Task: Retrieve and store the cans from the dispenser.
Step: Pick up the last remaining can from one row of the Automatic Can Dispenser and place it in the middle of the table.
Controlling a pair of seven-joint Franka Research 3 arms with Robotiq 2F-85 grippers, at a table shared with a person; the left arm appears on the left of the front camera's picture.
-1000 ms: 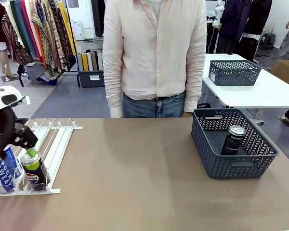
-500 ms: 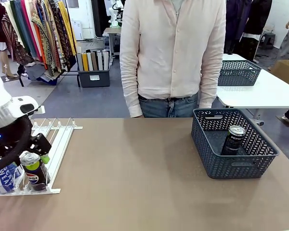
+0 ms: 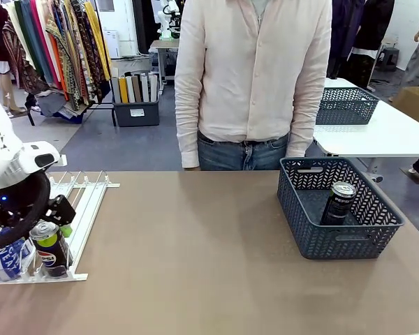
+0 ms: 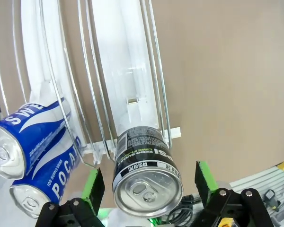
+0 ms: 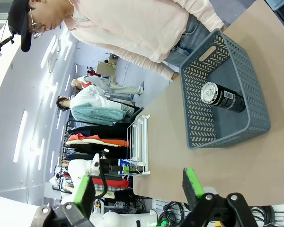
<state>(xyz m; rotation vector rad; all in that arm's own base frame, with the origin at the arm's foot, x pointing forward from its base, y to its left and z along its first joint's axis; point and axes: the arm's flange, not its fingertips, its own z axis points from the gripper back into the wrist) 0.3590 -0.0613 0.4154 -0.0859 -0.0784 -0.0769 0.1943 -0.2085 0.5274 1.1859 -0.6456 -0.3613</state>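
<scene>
At dispenser (image 3: 84,208) front, L gripper (image 4: 148,180), jaws wide, now straddles black can (image 4: 143,153).

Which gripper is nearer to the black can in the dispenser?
Left. The left gripper stands open with a finger on each side of the black can. The right gripper hangs open far off, with the dispenser small across the table.

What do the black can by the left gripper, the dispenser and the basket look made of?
Black can: likely aluminium, glossy printed wall, brushed silver top with pull tab. Dispenser: smooth white plastic lanes, it seems; thin rails glint, clear plastic or wire, hard to tell. Basket: matte blue-grey moulded plastic, by its lattice walls and cut handles.
</scene>
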